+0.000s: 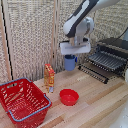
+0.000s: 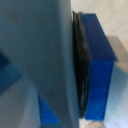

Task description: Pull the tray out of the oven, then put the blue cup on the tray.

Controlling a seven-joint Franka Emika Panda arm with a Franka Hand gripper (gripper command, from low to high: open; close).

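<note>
In the exterior view the blue cup (image 1: 70,63) hangs in the air above the wooden table, held by my gripper (image 1: 71,56), which is shut on it. The oven (image 1: 118,47) stands at the exterior view's right with its door dropped open. The wire tray (image 1: 106,60) sticks out of the oven over the door. The cup is to the left of the tray, apart from it. The wrist view shows the blue cup (image 2: 97,70) very close, filling most of the picture, with the dark pad of a bright blue finger pressed against it.
A red basket (image 1: 22,100) sits at the exterior view's front left. An orange carton (image 1: 49,77) stands upright beside it, and a red bowl (image 1: 69,96) lies in front of the carton. Folding screens stand behind the table (image 1: 100,100).
</note>
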